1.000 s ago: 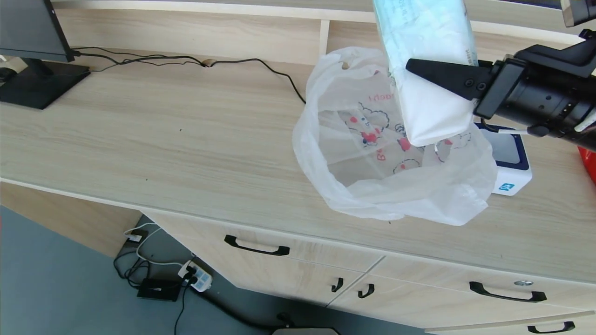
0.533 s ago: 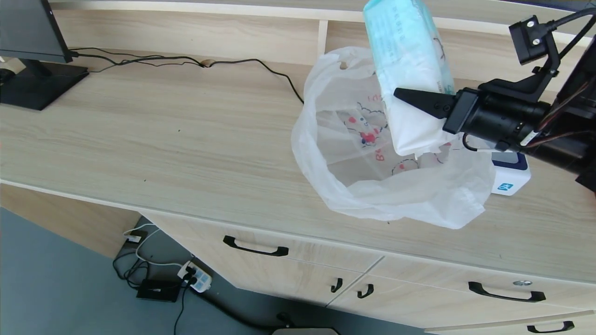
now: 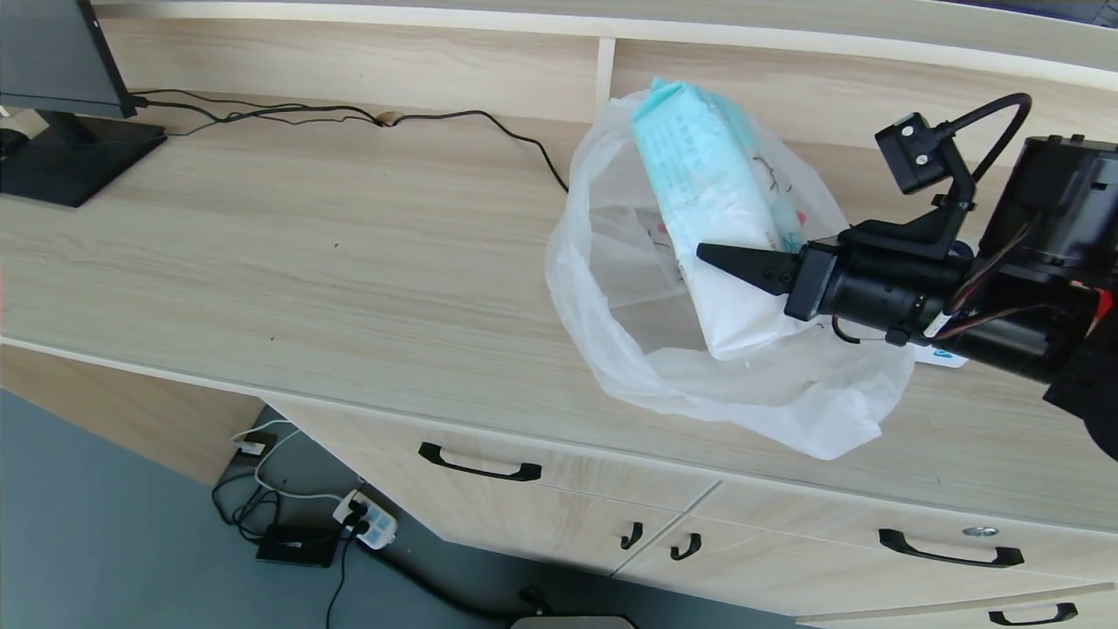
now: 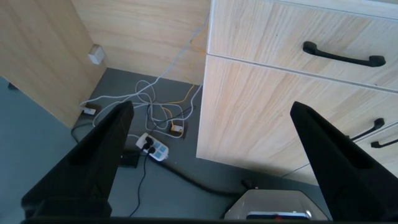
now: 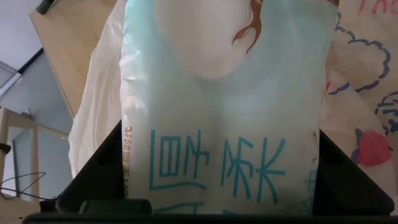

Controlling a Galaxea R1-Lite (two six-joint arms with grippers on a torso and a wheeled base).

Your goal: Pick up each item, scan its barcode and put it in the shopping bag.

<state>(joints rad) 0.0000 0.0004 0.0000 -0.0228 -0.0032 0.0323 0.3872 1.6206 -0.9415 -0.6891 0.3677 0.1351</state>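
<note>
pack [image 3: 703, 196] | clenched in right jaws, tilted, lower end inside shopping bag [image 3: 583, 293] mouth at 3 o'clock on tabletop [image 3: 306, 262], so letting go should drop it in | left jaws spread wide, empty, parked by drawers [image 4: 267, 106]

Left hand [image 4: 211, 107], spread wide, hangs near tangled cables [image 4: 149, 113] beside wooden drawers [image 4: 280, 43].

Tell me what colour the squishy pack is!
The pack is pale turquoise and white, best seen in the head view.
</note>
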